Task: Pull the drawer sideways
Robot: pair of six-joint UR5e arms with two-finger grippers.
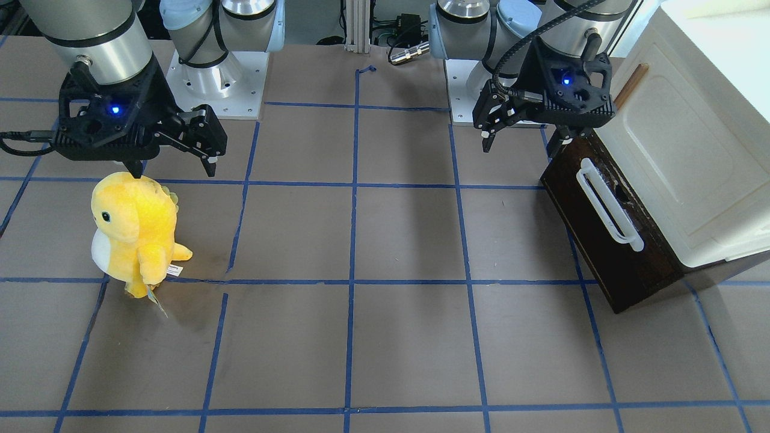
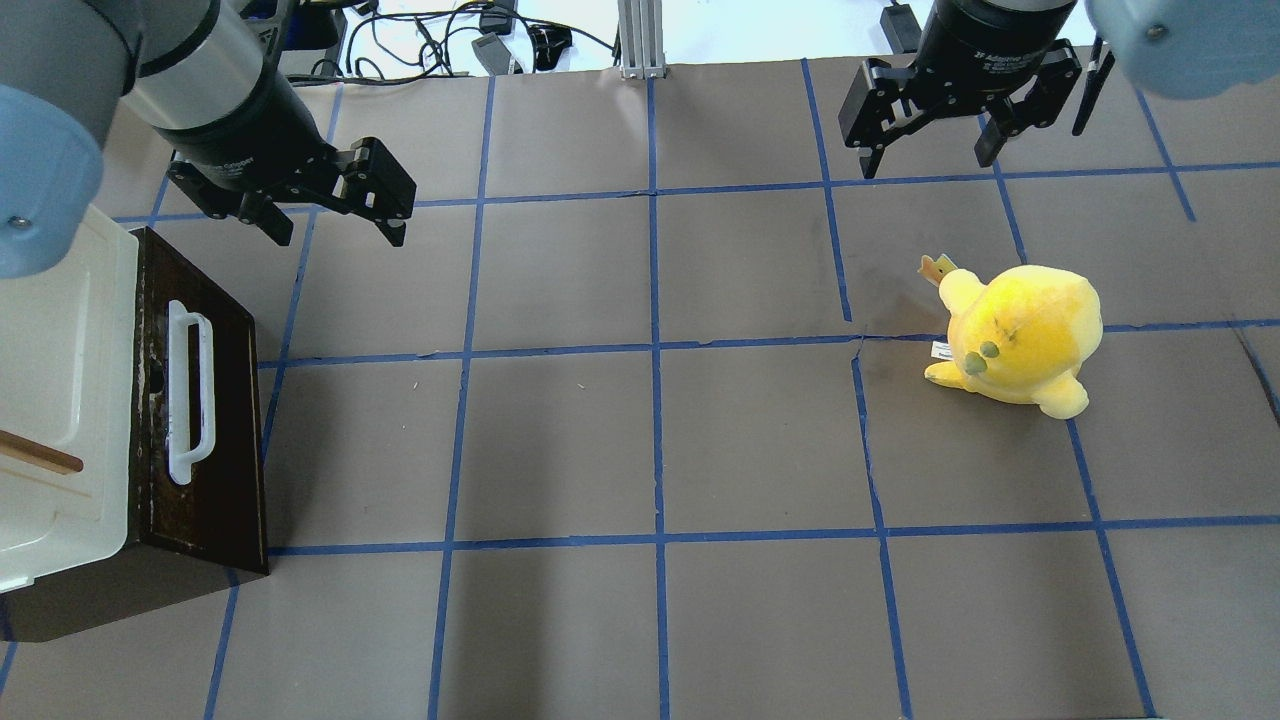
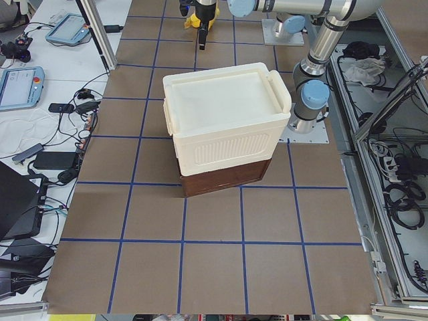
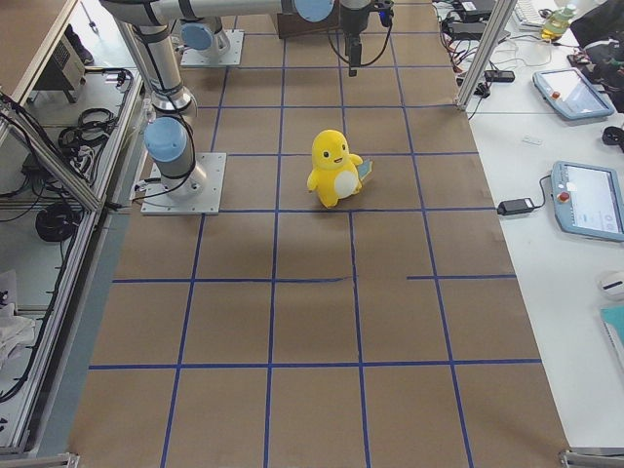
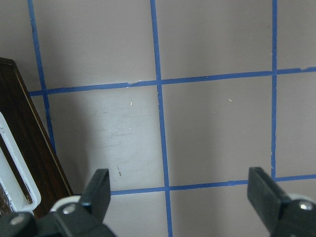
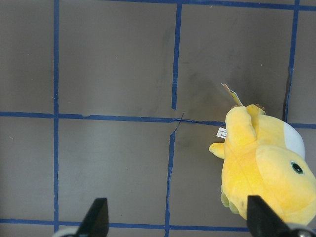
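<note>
A shallow drawer with a dark brown wood front (image 2: 228, 440) is sitting low near the table's left edge, under a cream plastic cabinet (image 2: 60, 330). Its front is facing the middle of the brown paper-covered table (image 2: 650, 450). That is probably why the pull is to run sideways, away from the left edge. The drawer is looking shut or nearly so, since none of its inside is showing. A long white bar handle (image 2: 188, 390) is running along the front, standing proud of the wood with a gap behind it for a finger to slip into. The wood is showing pale scuffs around the bar.

The left pincer (image 2: 335, 228) is hanging above the table with its jaws spread wide and nothing between them. It is hovering just beside the end of the drawer front nearer the robot's edge, apart from the handle. It seems to be waiting there as the nearer arm for the pull.

The right pincer (image 2: 928, 162) is also gaping wide and gripping nothing, well away toward the right edge. A yellow plush toy (image 2: 1020, 335) is standing near it, untouched.
</note>
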